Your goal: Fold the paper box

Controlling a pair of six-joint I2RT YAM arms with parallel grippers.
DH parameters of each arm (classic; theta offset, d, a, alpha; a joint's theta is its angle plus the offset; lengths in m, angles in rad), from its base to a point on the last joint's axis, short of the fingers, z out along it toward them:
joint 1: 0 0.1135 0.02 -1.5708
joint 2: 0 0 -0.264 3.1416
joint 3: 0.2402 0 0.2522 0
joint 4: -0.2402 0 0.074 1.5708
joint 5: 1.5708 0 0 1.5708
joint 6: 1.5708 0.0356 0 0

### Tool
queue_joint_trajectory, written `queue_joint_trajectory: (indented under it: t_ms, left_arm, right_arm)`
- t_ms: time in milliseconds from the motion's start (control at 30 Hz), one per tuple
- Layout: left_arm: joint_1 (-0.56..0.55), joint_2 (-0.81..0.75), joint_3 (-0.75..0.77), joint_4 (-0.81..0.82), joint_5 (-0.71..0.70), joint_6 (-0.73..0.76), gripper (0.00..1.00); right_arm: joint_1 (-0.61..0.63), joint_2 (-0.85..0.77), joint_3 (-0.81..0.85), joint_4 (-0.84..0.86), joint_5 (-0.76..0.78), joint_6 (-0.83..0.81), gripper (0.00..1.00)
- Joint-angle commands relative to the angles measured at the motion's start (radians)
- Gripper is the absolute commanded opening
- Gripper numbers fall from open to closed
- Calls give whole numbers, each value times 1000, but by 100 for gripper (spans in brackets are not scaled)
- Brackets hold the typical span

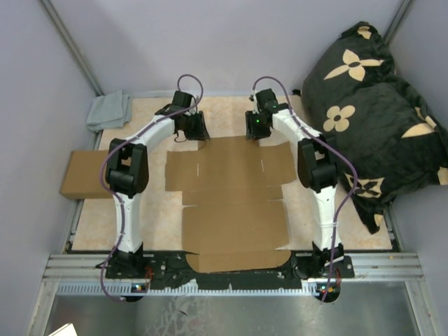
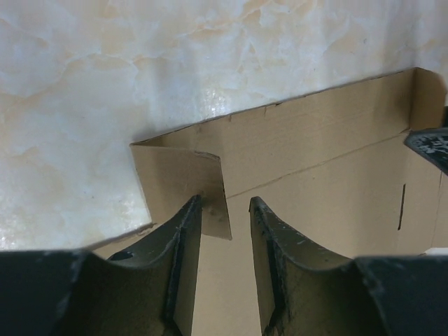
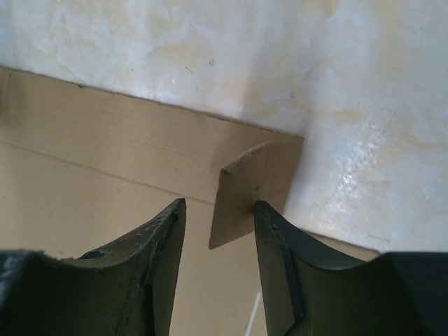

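Observation:
The paper box [image 1: 234,203] lies unfolded and flat in the middle of the table, plain brown, with its near end hanging over the front edge. My left gripper [image 1: 192,129] is at its far left corner, jaws open, with a raised corner tab [image 2: 185,183] standing between them against the left finger. My right gripper [image 1: 257,127] is at the far right corner, jaws open, with the other raised tab [image 3: 252,189] between them against the right finger. The box's far strip [image 2: 315,133] shows in the left wrist view and also in the right wrist view [image 3: 112,140].
A second flat brown cardboard box [image 1: 85,174] lies at the left table edge. A small grey cloth [image 1: 108,110] sits at the far left corner. A big black cushion with cream flowers [image 1: 371,105] fills the right side. The tabletop [image 1: 161,217] is pale marbled.

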Motion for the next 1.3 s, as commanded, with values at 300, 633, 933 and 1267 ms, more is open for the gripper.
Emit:
queue_joint_trajectory:
  t_ms: [300,633,933,1267]
  left_arm:
    - [-23,119,68,19,44,-44,40]
    - [-23,141,72,-37,6,-40,39]
    - [8,-106,52,-90,-96,0,55]
    - [20,-569,-512,58,-62,-67,68]
  right_arm:
    - [32,120,83,3,-30,32,45]
    - [34,91,52,8,-21,44,45]
    - [34,-150,-33,45,115,68,46]
    - [33,-589,-512,114,128,119,85]
